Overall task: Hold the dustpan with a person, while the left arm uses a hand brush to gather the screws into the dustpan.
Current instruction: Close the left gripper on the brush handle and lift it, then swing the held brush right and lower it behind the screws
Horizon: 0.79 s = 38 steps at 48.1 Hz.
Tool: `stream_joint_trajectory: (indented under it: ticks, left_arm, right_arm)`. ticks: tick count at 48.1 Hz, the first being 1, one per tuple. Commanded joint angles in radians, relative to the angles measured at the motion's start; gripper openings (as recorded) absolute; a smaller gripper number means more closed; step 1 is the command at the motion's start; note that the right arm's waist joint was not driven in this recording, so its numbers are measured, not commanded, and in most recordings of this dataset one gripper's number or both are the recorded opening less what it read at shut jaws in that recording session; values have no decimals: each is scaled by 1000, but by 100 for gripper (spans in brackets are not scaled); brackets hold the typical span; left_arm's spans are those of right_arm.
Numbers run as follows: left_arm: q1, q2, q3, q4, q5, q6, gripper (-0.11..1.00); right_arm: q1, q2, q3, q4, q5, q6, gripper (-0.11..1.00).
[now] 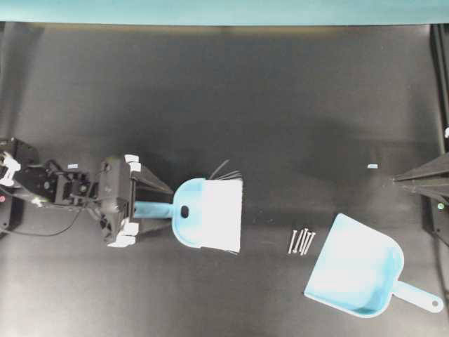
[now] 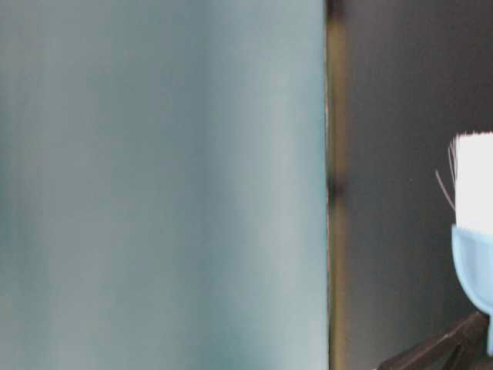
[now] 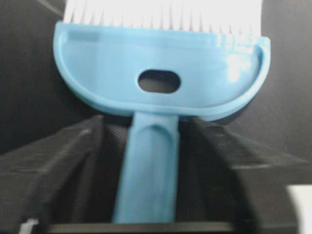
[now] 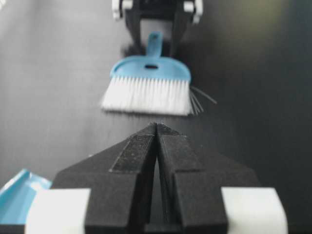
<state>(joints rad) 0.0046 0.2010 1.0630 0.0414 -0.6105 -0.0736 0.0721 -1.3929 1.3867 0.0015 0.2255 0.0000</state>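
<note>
The light blue hand brush (image 1: pixel 203 214) lies flat on the black table, its white bristles pointing right. My left gripper (image 1: pixel 165 209) straddles the brush's short handle (image 3: pixel 148 165). It is open, with a dark gap between each finger (image 3: pixel 87 151) and the handle. Several thin silver screws (image 1: pixel 302 241) lie side by side to the right of the bristles. Just beyond them rests the light blue dustpan (image 1: pixel 358 270), mouth toward the screws and handle at the lower right. My right gripper (image 4: pixel 157 126) is shut on nothing at the table's right edge, pointing at the brush (image 4: pixel 148 73). No person is in view.
The black table top (image 1: pixel 231 105) runs back to a teal wall along the far edge (image 1: pixel 224 10). A small pale tag (image 1: pixel 372 166) lies near the right arm. The table-level view is mostly filled by a blurred teal surface (image 2: pixel 154 185), with the brush head (image 2: pixel 474 254) at its right edge.
</note>
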Motion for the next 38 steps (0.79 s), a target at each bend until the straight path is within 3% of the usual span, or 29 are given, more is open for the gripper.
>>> stream_joint_trajectory:
  ticks: [1,5,11,16,22,28,38]
  left_arm:
    - [-15,9,-6,5,78,-3,50]
    - [-21,-18,-17,5,112,9,34]
    - [-21,-75,-34,5,164,28,33]
    - [-23,-158,-61,5,281,61,33]
    - [-21,-262,-126,5,488,98,33]
    - [-23,-368,-250,5,782,164,33]
    - [-11,-414,-433,6,1138,282,33]
  right_arm:
    - [0,5,0,0,21,-9,0]
    - [-2,5,5,0,23,-9,0]
    - [0,5,8,0,20,-9,0]
    - [-2,5,14,0,14,-11,0]
    - [-2,5,18,0,11,-11,0]
    - [0,5,18,0,9,-11,0]
    - [0,3,18,0,11,-11,0]
